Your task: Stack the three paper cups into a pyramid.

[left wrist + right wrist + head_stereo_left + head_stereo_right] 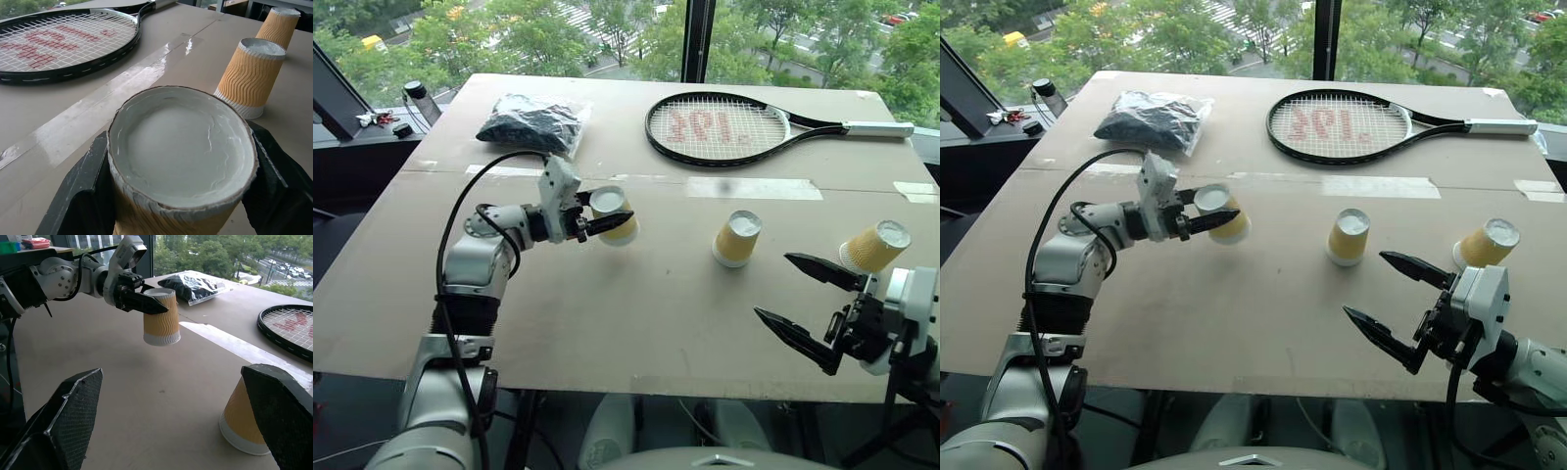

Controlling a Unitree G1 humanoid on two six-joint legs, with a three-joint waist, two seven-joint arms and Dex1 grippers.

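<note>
A: Nearest your camera, your right gripper (805, 300) is hanging over the table's front edge with its black fingers spread wide and nothing between them.

B: And my left?

A: Your left gripper (607, 223) is clamping one upside-down paper cup (615, 216), holding it clear of the cardboard table (636, 313), base upward.

B: Where are the others sitting?

A: The second cup (737, 238) is standing upside down near the table's middle. The third cup (873, 247) is sitting upside down toward the right edge, just beyond your right gripper. They are standing well apart. A tennis racket (724, 127) and a dark bag (532, 123) are lying at the far side.
</note>
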